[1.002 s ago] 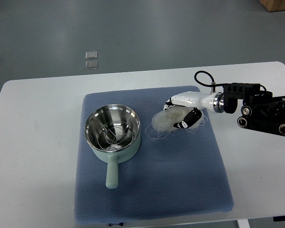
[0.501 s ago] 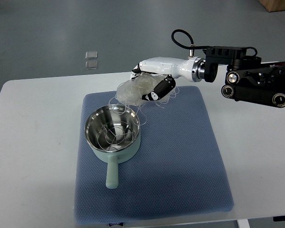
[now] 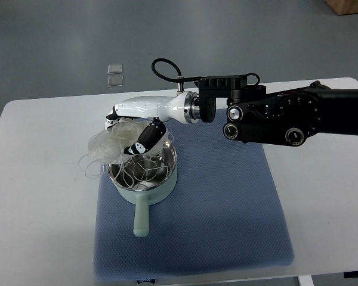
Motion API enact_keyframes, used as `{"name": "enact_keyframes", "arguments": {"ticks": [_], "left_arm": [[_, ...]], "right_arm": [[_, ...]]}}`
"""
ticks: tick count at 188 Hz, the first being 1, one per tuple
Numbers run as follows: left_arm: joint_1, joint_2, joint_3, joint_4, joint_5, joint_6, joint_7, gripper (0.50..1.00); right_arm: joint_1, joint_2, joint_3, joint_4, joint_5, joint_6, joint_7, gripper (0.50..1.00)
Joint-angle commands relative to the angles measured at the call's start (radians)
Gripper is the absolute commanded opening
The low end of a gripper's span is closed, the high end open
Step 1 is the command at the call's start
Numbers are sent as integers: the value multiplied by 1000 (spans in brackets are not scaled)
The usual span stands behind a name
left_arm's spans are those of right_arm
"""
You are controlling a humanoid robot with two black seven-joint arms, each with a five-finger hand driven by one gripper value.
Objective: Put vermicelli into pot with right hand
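A pale green pot [image 3: 144,189] with a steel inside and a wire rack sits on the blue mat [image 3: 227,208], its handle pointing toward me. My right hand [image 3: 131,128], white with black fingertips, hovers over the pot's far-left rim, shut on a translucent clump of vermicelli [image 3: 106,145]. The clump hangs over the left rim, loose strands trailing outside the pot to the left. The right arm [image 3: 274,113] reaches in from the right edge. No left arm shows.
The mat lies on a white table [image 3: 42,179]. Two small clear squares [image 3: 114,75] lie on the grey floor beyond the table's far edge. A brown box corner [image 3: 349,6] shows at the top right.
My right hand lifted the vermicelli off the mat and carried it left, from beside the pot to above its far-left rim. The pot has not moved.
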Motion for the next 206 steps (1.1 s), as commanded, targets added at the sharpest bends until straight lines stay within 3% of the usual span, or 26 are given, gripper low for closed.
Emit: {"name": "enact_keyframes", "arguments": {"ticks": [1, 27, 59, 89, 101, 110, 180, 206], "left_arm": [[0, 0, 0, 0, 0, 0, 0, 1000], [0, 0, 0, 0, 0, 0, 0, 1000], [0, 0, 0, 0, 0, 0, 0, 1000], [0, 0, 0, 0, 0, 0, 0, 1000], [0, 0, 0, 0, 0, 0, 0, 1000], [0, 0, 0, 0, 0, 0, 0, 1000], [0, 0, 2, 0, 0, 0, 0, 1000], [0, 0, 2, 1, 0, 0, 0, 1000]], "right_arm": [[-29, 26, -19, -31, -7, -6, -3, 500], [-55, 43, -66, -57, -22, -12, -6, 504], [-69, 36, -69, -57, -22, -26, -6, 762], [-61, 24, -69, -57, -19, -23, -6, 858], [-60, 20, -69, -57, -19, -21, -6, 862], [-58, 9, -69, -55, -18, -20, -6, 897], [-63, -106, 44, -55, 8, -17, -8, 897], [-95, -158, 130, -58, 137, -23, -12, 897]]}}
